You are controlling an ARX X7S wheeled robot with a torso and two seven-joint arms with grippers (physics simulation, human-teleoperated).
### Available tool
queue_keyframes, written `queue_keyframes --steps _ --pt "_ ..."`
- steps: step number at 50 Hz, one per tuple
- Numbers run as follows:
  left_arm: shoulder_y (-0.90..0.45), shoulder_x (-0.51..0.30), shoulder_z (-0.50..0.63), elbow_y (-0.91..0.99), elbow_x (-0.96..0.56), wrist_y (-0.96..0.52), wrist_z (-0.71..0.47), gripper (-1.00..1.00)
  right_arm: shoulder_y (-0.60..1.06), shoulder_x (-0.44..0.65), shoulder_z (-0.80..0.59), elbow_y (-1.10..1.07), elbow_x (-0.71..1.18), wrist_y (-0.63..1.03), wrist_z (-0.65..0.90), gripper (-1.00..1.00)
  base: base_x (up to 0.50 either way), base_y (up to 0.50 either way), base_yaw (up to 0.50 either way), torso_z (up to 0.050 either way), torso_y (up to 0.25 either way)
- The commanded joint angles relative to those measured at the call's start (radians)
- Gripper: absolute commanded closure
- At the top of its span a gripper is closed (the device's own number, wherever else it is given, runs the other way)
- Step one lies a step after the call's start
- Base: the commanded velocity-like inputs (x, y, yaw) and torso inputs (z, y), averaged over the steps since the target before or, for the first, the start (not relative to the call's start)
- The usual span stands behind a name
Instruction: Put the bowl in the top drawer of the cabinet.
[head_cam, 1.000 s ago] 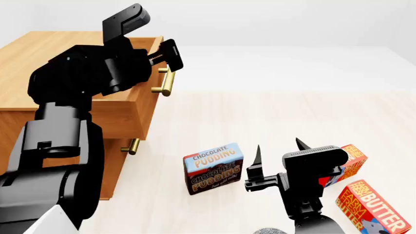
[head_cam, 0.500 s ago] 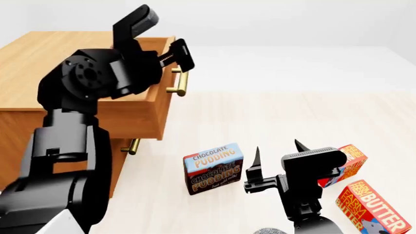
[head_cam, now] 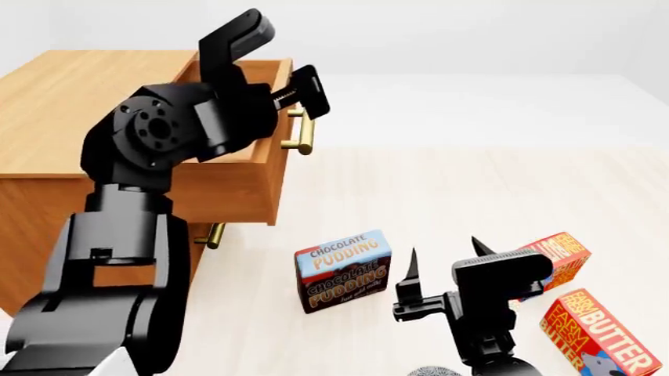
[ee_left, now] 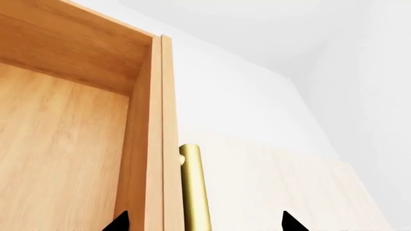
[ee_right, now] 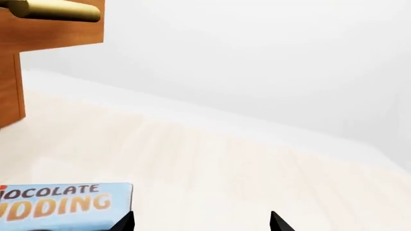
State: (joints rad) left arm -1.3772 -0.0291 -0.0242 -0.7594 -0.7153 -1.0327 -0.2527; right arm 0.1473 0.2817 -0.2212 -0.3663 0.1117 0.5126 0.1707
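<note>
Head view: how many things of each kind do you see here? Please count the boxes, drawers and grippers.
Boxes: 3, chocolate pudding box, orange box, butter box
Drawers: 2, top drawer, lower drawer
Grippers: 2, left gripper, right gripper
Total: 7

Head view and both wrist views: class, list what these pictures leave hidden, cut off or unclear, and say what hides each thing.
- The bowl: only a grey sliver at the head view's bottom edge; cannot tell what it is.
- The top drawer: its inside is mostly blocked by the left arm in the head view; the left wrist view shows only part of it.
- Left gripper: cut off by the wrist view's edge, so whether it grips the brass handle is unclear.
- Butter box: cut by the head view's edge.
</note>
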Motion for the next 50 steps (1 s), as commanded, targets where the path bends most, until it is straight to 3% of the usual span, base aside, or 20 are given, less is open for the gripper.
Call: queue_keyframes --steps 1,21,50 --pt "0.056 0.022 0.078 0.024 -0.284 -0.003 -0.008 -1.0 -0.028 0.005 0.012 0.009 0.011 -0.021 0.007 -1.0 0.0 0.0 0.0 0.0 0.0" --pt "0.091 0.022 0.139 0.066 -0.522 0.033 -0.121 -1.0 -0.04 0.014 0.019 0.008 0.027 -0.032 0.01 -1.0 0.0 0.0 0.0 0.0 0.001" --pt "0.107 0.022 0.464 0.198 -0.919 0.243 -0.293 -1.0 -0.062 0.045 0.058 0.04 0.058 -0.057 0.004 -1.0 0.0 0.0 0.0 0.0 0.0"
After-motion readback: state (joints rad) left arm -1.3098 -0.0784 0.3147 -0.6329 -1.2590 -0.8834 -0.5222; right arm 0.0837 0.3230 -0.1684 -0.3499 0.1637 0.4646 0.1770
